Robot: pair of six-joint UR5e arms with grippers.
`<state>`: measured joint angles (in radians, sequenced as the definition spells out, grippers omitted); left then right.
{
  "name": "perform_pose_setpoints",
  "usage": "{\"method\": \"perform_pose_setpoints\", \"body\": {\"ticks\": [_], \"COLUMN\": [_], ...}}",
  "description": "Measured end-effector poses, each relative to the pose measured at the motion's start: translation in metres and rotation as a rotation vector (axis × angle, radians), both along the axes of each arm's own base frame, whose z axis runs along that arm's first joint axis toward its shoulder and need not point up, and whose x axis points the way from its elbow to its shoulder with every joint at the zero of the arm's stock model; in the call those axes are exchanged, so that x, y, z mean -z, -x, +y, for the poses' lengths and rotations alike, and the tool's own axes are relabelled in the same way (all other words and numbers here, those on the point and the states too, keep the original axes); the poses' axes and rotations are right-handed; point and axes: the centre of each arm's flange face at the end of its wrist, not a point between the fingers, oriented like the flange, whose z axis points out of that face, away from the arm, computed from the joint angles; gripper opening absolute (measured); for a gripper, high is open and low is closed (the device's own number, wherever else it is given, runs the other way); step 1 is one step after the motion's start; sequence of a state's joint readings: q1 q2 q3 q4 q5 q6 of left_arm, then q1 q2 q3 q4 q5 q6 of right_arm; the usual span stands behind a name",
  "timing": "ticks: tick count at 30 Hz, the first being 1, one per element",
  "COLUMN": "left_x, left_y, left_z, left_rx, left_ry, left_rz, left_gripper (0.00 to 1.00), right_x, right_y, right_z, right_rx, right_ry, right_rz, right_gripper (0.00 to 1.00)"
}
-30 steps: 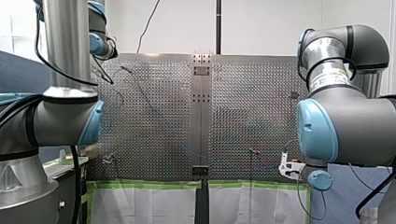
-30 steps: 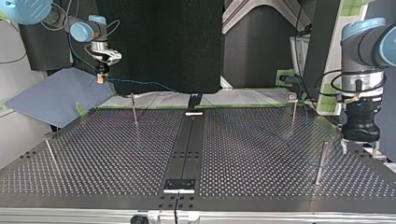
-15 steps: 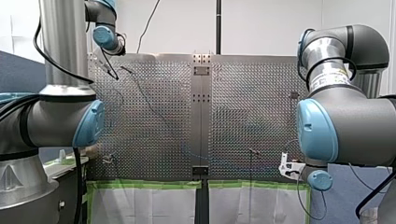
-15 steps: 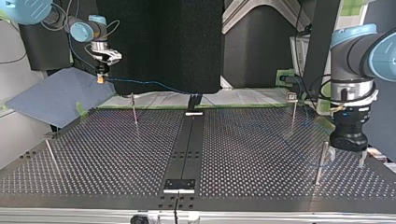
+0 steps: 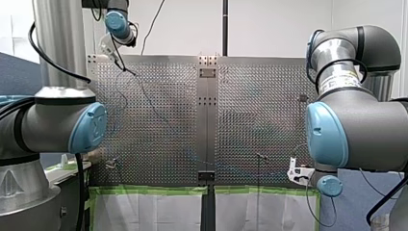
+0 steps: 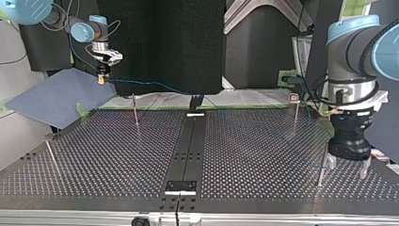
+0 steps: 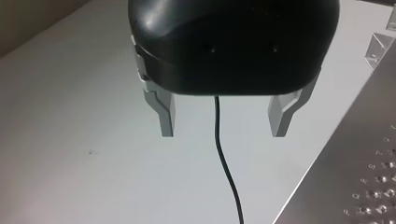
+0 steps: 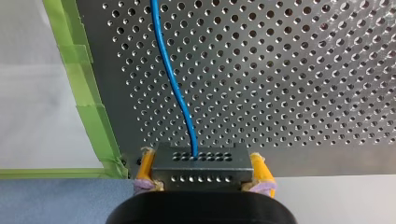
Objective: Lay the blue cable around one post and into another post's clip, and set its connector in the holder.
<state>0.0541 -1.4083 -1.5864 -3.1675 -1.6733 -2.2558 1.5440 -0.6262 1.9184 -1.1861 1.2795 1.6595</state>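
My right gripper [image 8: 203,168], with yellow pads, is shut on a grey perforated connector [image 8: 201,158]. The blue cable [image 8: 175,88] leaves it over the table. In the top view this gripper [image 6: 101,75] hangs above the far left corner, and the cable [image 6: 155,85] runs toward the black holder [image 6: 196,101]. My left gripper [image 6: 347,167] stands open with nothing in it, beside a thin post [image 6: 322,162] at the top view's near right. Its metal fingers [image 7: 166,114] are spread wide. In the front view it [image 5: 108,50] sits at the far left of the table.
Three more thin posts stand on the perforated table [image 6: 254,155]: one [image 6: 135,110] at the far left, one [image 6: 295,113] topped by a clip at the far right, one [image 6: 51,157] at the near left. A second black plate [image 6: 180,186] lies at the near middle.
My left arm has moved along the table's side toward the top view's near right, beside the post there. My right arm and the connector have not moved.
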Motion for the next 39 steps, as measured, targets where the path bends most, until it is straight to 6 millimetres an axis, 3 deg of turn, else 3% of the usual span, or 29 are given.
{"method": "perform_pose_setpoints", "body": {"ticks": [9, 15, 23, 39], "left_x": [-0.003, 0.023, 0.037, 0.035], "left_y": [-0.013, -0.015, -0.008, 0.009], "left_z": [0.0, 0.002, 0.0, 0.0], "left_rx": [-0.067, -0.102, -0.098, -0.081], "left_ry": [-0.068, -0.114, -0.181, -0.332], "left_rz": [0.078, 0.181, 0.277, 0.427], "left_gripper": [1.0, 1.0, 1.0, 1.0], "right_x": [0.0, 0.0, 0.0, 0.0], "right_y": [-0.001, -0.002, -0.005, -0.007], "right_z": [0.0, 0.001, 0.002, 0.002], "right_rx": [-0.002, -0.004, -0.008, -0.013], "right_ry": [-0.001, -0.001, -0.003, -0.003], "right_rz": [-0.002, -0.003, -0.004, -0.005], "right_gripper": [0.0, 0.0, 0.0, 0.0]}}
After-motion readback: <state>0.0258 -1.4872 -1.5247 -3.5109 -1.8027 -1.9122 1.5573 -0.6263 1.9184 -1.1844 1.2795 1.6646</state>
